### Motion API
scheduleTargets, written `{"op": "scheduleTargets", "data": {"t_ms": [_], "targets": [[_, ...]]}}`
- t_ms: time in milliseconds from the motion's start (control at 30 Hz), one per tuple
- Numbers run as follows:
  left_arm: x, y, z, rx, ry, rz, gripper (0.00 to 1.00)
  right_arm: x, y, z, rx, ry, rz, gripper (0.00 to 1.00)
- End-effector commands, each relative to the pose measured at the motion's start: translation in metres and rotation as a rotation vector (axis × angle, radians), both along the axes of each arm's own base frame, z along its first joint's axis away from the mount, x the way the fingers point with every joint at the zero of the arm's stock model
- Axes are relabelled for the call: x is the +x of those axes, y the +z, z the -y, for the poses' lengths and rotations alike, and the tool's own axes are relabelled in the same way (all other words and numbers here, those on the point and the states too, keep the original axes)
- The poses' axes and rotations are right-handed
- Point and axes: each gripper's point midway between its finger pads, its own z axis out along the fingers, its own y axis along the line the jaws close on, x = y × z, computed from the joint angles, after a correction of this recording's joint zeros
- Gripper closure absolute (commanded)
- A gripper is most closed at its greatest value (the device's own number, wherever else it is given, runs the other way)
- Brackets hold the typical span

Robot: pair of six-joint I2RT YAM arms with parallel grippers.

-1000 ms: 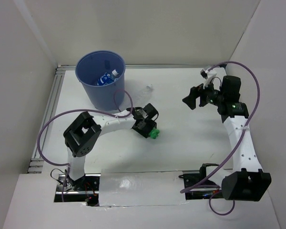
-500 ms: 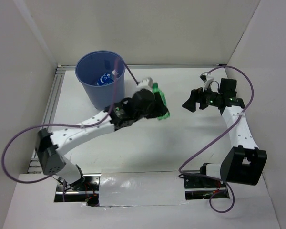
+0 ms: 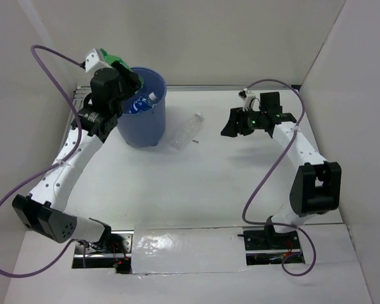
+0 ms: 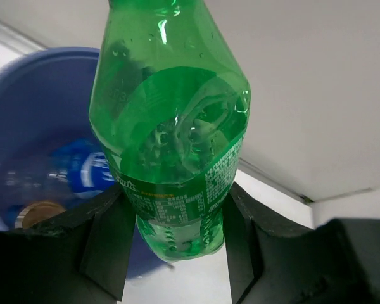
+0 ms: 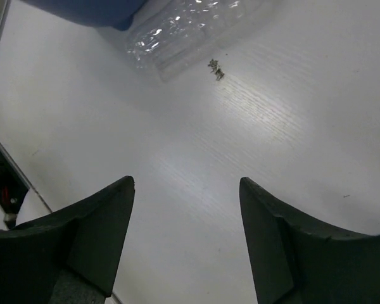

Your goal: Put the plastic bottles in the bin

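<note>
Left gripper [image 4: 177, 218]: I hold the green plastic bottle [image 4: 171, 120] clamped between its fingers, up at the far-left rim of the round blue-purple plastic bin [image 3: 145, 126] | step: I should carry it fully over the opening before releasing, so it clears the rim | right gripper [image 5: 187, 187]: fingers spread wide, empty, near the plain clear bottle [image 3: 185, 131] lying beside the bin.
</note>
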Motion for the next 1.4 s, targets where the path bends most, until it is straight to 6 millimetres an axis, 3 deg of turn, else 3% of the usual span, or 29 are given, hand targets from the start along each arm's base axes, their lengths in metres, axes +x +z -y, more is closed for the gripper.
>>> {"op": "scheduleTargets", "data": {"t_ms": [0,67,100,133,167,233,300,333,433,467,500,533,600,633,667,700,733,800,833,867,900,967,1000,1033,1100,1233,1267,1333,1367], "targets": [[0.014,-0.007,-0.038,-0.023,0.086,-0.017,0.9,0.036,0.009,-0.004,0.072,-0.128,-0.036,0.25],[0.028,-0.026,-0.059,-0.035,0.123,-0.069,0.78,0.049,0.01,-0.003,0.081,-0.174,-0.047,0.15],[0.032,-0.031,-0.061,-0.038,0.109,-0.081,0.67,0.057,0.001,-0.004,0.079,-0.209,-0.078,0.11],[0.034,-0.034,-0.065,-0.038,0.108,-0.096,0.58,0.066,0.005,-0.003,0.082,-0.227,-0.071,0.06],[0.038,-0.034,-0.072,-0.043,0.116,-0.095,0.48,0.069,0.001,-0.009,0.081,-0.229,-0.085,0.06],[0.041,-0.039,-0.069,-0.038,0.082,-0.109,0.34,0.08,-0.008,-0.017,0.096,-0.236,-0.118,0.05],[0.041,-0.028,-0.071,-0.036,0.066,-0.088,0.05,0.085,-0.02,-0.035,0.114,-0.215,-0.156,0.05],[0.043,-0.032,-0.071,-0.009,0.061,-0.099,0.04,0.09,-0.018,-0.042,0.127,-0.205,-0.159,0.05],[0.037,-0.018,-0.072,-0.006,0.039,-0.07,0.0,0.099,-0.032,-0.067,0.155,-0.187,-0.208,0.05],[0.028,-0.007,-0.065,0.002,0.014,-0.044,0.0,0.104,-0.038,-0.08,0.16,-0.172,-0.218,0.05],[0.023,-0.001,-0.064,0.013,0.0,-0.025,0.0,0.106,-0.03,-0.087,0.174,-0.168,-0.212,0.05],[0.015,0.003,-0.055,0.019,-0.037,-0.009,0.0,0.111,-0.047,-0.093,0.161,-0.195,-0.248,0.05],[-0.015,0.008,-0.04,0.04,-0.101,0.032,0.0,0.118,-0.05,-0.111,0.151,-0.198,-0.257,0.05],[-0.025,0.013,-0.032,0.044,-0.141,0.066,0.0,0.122,-0.068,-0.115,0.143,-0.23,-0.3,0.05],[-0.037,0.01,-0.029,0.055,-0.158,0.07,0.0,0.125,-0.073,-0.12,0.144,-0.247,-0.314,0.05],[-0.046,-0.011,-0.026,0.074,-0.176,0.038,0.0,0.126,-0.073,-0.129,0.152,-0.245,-0.326,0.05],[-0.07,0.001,-0.023,0.066,-0.198,0.083,0.0,0.132,-0.087,-0.129,0.149,-0.27,-0.347,0.04],[-0.09,-0.025,-0.025,0.086,-0.208,0.039,0.0,0.134,-0.093,-0.144,0.174,-0.281,-0.38,0.04],[-0.11,-0.019,-0.025,0.07,-0.221,0.067,0.0,0.139,-0.106,-0.145,0.171,-0.301,-0.395,0.01],[-0.117,-0.024,-0.029,0.059,-0.21,0.058,0.0,0.143,-0.107,-0.151,0.168,-0.328,-0.399,0.0],[-0.126,-0.043,-0.027,0.06,-0.222,0.007,0.0,0.141,-0.111,-0.16,0.157,-0.32,-0.398,0.0],[-0.143,-0.046,-0.033,0.031,-0.207,0.008,0.0,0.145,-0.118,-0.165,0.136,-0.36,-0.389,0.0],[-0.148,-0.061,-0.032,0.028,-0.215,-0.029,0.0,0.14,-0.126,-0.173,0.117,-0.358,-0.391,0.0],[-0.15,-0.063,-0.033,0.027,-0.215,-0.028,0.0,0.138,-0.135,-0.176,0.099,-0.364,-0.395,0.0],[-0.155,-0.071,-0.034,0.008,-0.212,-0.044,0.0,0.137,-0.133,-0.187,0.088,-0.359,-0.379,0.0],[-0.158,-0.094,-0.029,0.012,-0.229,-0.113,0.0,0.132,-0.15,-0.188,0.061,-0.37,-0.385,0.23],[-0.159,-0.098,-0.027,0.015,-0.24,-0.122,0.0,0.131,-0.145,-0.189,0.07,-0.352,-0.376,0.38],[-0.159,-0.115,-0.022,0.012,-0.257,-0.159,0.0,0.13,-0.146,-0.173,0.066,-0.345,-0.379,0.57],[-0.163,-0.121,-0.019,0.006,-0.267,-0.174,0.0,0.133,-0.13,-0.166,0.082,-0.344,-0.355,0.63]]}}
